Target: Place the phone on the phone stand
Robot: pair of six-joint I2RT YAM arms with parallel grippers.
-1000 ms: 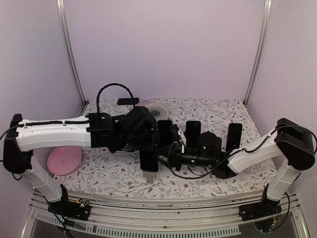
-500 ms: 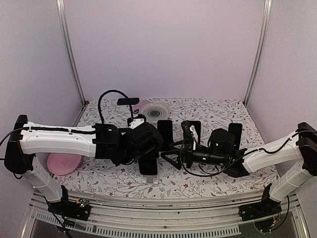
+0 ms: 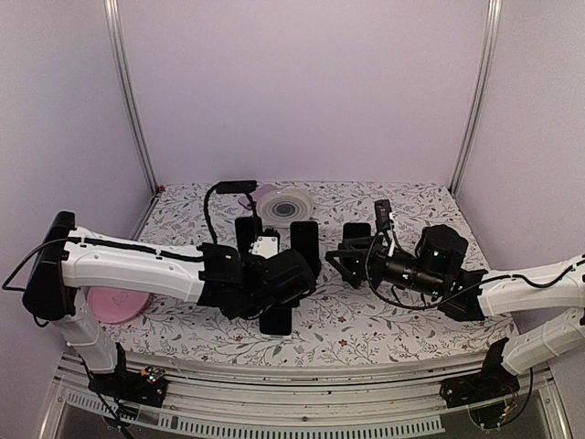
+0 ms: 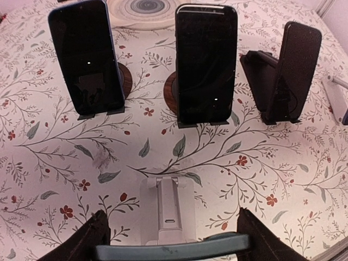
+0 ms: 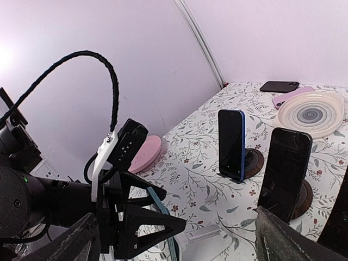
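Your right gripper (image 3: 340, 260) has pulled back toward the right of the overhead frame and spread its jaws wide, holding nothing. Your left gripper (image 4: 171, 239) is clamped on the phone (image 4: 168, 252), whose teal edge spans the bottom of the left wrist frame. Just above that edge stands the silver phone stand (image 4: 166, 209). You cannot tell whether they touch.

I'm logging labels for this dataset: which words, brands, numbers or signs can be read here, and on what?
None can be read.
Three upright black-screened phones: screens dark, blank.
Teal-edged held phone: only its edge shows.
White spiral-patterned plate: pattern, no lettering.
Pink round plate: no lettering visible.
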